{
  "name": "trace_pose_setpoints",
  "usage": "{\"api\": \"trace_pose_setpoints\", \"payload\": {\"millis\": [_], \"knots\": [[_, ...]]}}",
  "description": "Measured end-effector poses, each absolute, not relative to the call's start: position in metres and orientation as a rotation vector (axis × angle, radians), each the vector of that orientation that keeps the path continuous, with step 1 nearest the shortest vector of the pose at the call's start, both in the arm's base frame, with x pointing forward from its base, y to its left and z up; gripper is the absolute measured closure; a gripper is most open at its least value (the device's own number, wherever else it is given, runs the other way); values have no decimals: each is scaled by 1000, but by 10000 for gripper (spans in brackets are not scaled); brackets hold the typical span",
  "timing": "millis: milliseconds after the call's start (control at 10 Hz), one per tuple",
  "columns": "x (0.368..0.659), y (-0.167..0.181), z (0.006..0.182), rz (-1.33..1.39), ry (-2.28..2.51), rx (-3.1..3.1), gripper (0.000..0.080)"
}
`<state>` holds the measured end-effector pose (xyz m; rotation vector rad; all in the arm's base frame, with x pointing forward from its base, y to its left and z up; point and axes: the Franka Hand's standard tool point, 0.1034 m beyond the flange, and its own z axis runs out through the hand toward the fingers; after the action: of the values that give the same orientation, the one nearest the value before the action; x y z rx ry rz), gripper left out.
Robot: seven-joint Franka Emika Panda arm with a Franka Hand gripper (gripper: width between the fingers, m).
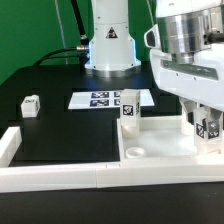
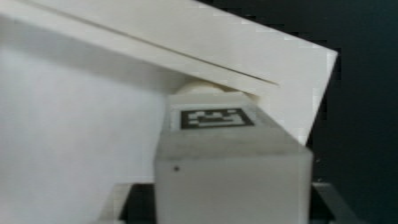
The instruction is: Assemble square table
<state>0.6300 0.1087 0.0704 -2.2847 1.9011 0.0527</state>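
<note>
Clenched in the claw (image 1: 206, 130) at frame right: tagged leg (image 2: 217, 150), above the tabletop (image 1: 160, 148) corner, apparently for seating in a socket; second leg (image 1: 129, 112) upright mid-frame, spare leg (image 1: 30, 104) far left on the table (image 1: 60, 128).

White square tabletop (image 1: 160, 150) flat on the black counter (image 1: 70, 135), rim up, at the exterior view's right. Upright in its far corner, one tagged leg (image 1: 129, 112). Well apart at the left, a loose second leg (image 1: 30, 104). Clamped upright in the hand (image 1: 203, 128), a third leg (image 2: 217, 150).
</note>
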Motion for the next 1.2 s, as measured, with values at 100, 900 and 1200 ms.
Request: {"api": "trace_pose_setpoints", "payload": {"millis": [100,900,1200], "knots": [[629,109,71,87,2059,-2145,509],[627,122,69,-44,1161,-2799,152],[632,115,69,-121,528,-3000,151]]}}
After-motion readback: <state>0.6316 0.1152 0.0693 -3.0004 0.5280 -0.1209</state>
